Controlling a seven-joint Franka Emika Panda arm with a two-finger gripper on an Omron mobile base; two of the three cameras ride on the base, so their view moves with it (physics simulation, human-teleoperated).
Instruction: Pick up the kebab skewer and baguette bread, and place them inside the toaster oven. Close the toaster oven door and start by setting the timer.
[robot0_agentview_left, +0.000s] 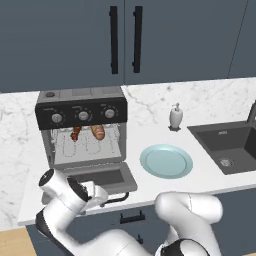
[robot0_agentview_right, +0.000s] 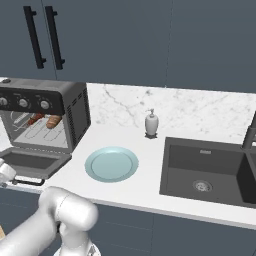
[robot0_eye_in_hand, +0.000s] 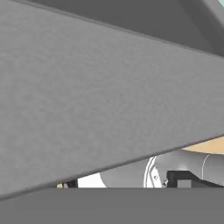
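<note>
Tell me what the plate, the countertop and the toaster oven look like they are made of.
Plate: probably glazed ceramic; pale blue-green, smooth, with a lighter rim.
Countertop: looks like polished marble or a stone imitation; plain white, with grey veining only on the backsplash.
Toaster oven: seemingly brushed grey metal casing, matte black control panel, thin wire rack inside; its door has a dark window, likely glass.

Kitchen – sink (robot0_agentview_right: 205, 172), marble counter (robot0_agentview_left: 210, 100), cabinets (robot0_agentview_left: 150, 35)

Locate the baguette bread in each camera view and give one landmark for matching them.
Left base view: baguette bread on the rack inside the toaster oven, upper left.
Right base view: the bread inside the oven, far left.
Hand view: not in it.
Shared landmark: light blue plate.
</note>
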